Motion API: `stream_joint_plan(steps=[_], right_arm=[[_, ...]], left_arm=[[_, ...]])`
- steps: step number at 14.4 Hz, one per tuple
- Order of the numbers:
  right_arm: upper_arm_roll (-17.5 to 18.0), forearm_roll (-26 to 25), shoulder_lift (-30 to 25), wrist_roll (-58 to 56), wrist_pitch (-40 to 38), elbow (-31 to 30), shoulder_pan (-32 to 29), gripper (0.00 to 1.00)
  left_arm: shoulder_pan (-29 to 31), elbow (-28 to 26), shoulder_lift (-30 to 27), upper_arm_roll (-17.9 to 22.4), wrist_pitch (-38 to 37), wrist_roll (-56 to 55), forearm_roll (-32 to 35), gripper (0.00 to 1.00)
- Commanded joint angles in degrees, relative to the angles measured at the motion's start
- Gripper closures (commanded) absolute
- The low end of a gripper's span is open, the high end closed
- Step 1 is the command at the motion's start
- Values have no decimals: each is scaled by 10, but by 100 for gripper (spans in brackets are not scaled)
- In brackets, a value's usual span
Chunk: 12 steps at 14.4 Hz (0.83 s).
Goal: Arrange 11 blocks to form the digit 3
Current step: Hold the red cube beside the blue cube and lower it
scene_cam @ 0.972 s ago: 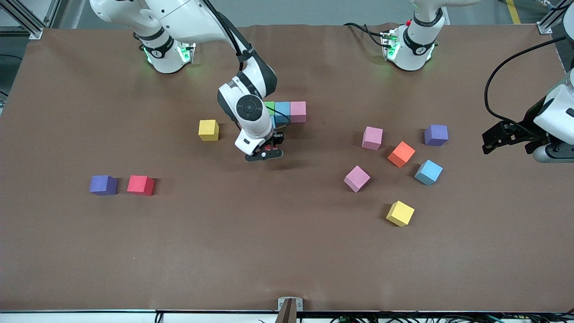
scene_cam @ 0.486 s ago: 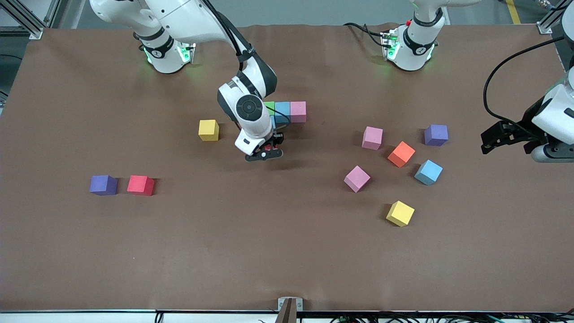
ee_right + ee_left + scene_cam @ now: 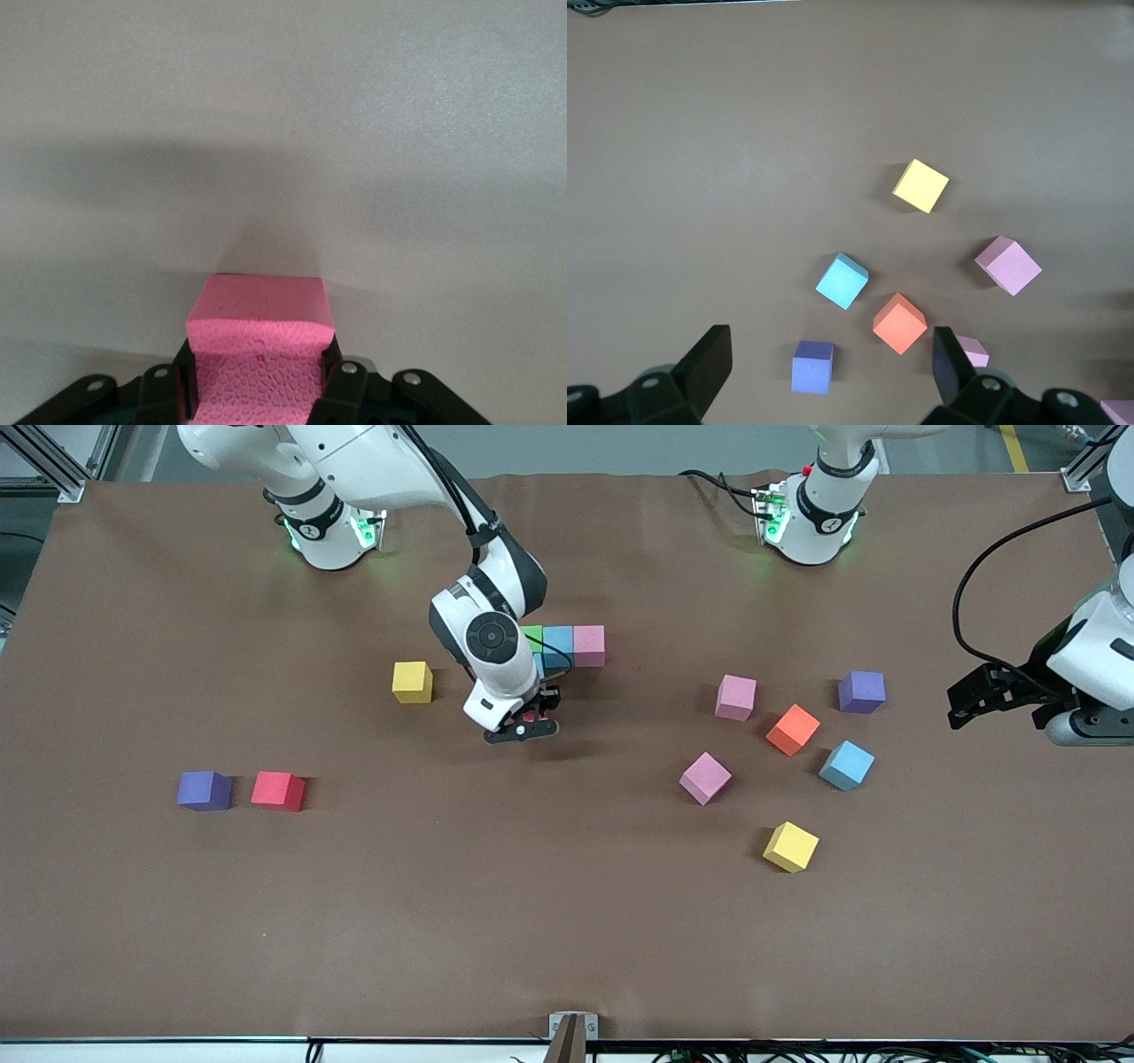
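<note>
A row of green point(image 3: 532, 635), light blue point(image 3: 558, 644) and pink point(image 3: 589, 645) blocks lies mid-table. My right gripper point(image 3: 530, 722) hangs low beside that row, a little nearer the camera, shut on a bright pink-red block point(image 3: 259, 323) that fills the space between its fingers. Loose blocks lie around: yellow point(image 3: 412, 682), red point(image 3: 277, 790), pink point(image 3: 735, 696), orange point(image 3: 793, 729), light blue point(image 3: 846, 765), pink point(image 3: 705, 778), yellow point(image 3: 790, 846). My left gripper point(image 3: 970, 700) is open in the air at the left arm's end; its wrist view shows the orange block point(image 3: 900, 322) and light blue block point(image 3: 842, 281) below.
Two purple cubes lie apart: one point(image 3: 204, 790) beside the red block toward the right arm's end, one point(image 3: 861, 691) by the orange block and under my left gripper point(image 3: 830, 345). Another light blue block point(image 3: 539, 664) peeks out under the right wrist.
The left gripper has drifted slightly toward the loose blocks. The right gripper with its block has barely moved.
</note>
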Motion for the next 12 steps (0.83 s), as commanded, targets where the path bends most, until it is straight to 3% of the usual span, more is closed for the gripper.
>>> stream_joint_plan(steps=[1, 12], right_arm=[[0, 1, -18, -13, 8, -32, -3, 54], [0, 1, -19, -13, 5, -33, -3, 54]], left_arm=[[1, 4, 2, 1, -4, 1, -5, 0], [0, 4, -1, 0, -4, 2, -9, 0]])
